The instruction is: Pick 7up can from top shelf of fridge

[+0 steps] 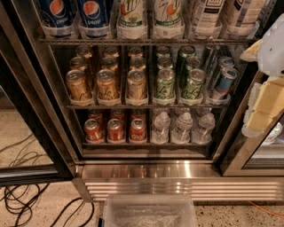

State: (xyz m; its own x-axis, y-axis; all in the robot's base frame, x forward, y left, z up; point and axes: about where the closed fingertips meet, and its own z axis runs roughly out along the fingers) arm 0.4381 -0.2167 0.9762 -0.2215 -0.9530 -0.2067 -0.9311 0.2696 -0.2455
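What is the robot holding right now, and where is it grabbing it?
Nothing, it seems. The tool is at the right edge, touching no can. The 7up cans sit on the top shelf.

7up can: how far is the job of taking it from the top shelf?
Done: the fridge looks open. In hand: the gripper is at the right edge, below the top shelf, apart from the 7up can. Left: that can stands in its cup; reaching, grasping and lifting remain.

Pale white 7up can (132, 15) with green lettering, on dark wire top shelf (146, 41). Blue Pepsi cans (75, 15) beside it, gold cans (106, 84) and red cans (115, 130) below. Shiny steel slats on fridge (177, 184). White-and-cream gripper (265, 105) at right edge.
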